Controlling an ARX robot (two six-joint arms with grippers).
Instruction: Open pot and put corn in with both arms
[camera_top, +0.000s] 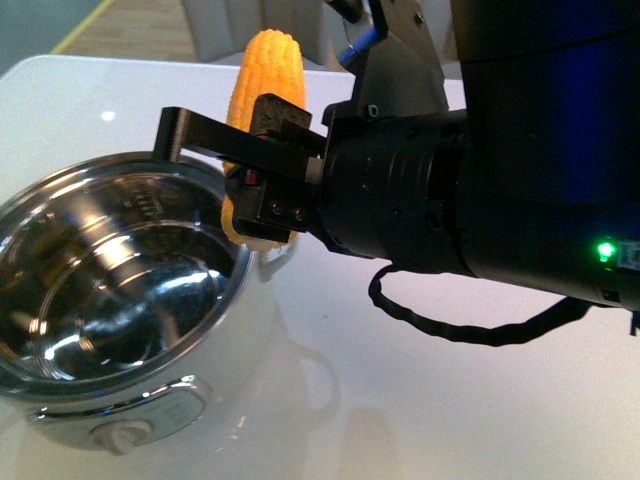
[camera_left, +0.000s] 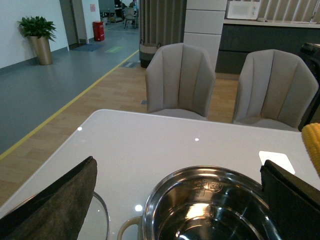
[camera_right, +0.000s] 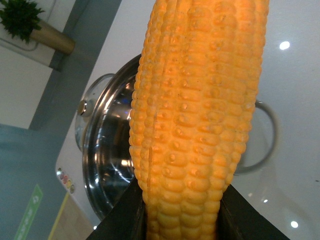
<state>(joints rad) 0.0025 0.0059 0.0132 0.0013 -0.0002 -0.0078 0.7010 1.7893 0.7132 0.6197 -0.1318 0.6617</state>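
Note:
The pot (camera_top: 120, 290) stands open at the near left of the white table, its steel inside empty. My right gripper (camera_top: 250, 160) is shut on the corn (camera_top: 265, 75), a yellow cob held upright just past the pot's far-right rim. In the right wrist view the corn (camera_right: 195, 115) fills the frame between the black fingers (camera_right: 125, 220), with the pot (camera_right: 107, 150) behind it. The left gripper (camera_left: 178, 165) is held open and level, back from the pot (camera_left: 210, 210), its fingers (camera_left: 60, 200) wide apart and nothing between them. The corn (camera_left: 312, 145) shows at that view's edge.
A glass lid (camera_left: 102, 220) lies flat on the table (camera_top: 450, 400) beside the pot, on the side of its loop handle (camera_left: 127, 227). Two grey chairs (camera_left: 180, 80) stand behind the table's far edge. A black cable (camera_top: 450, 325) droops under the right arm.

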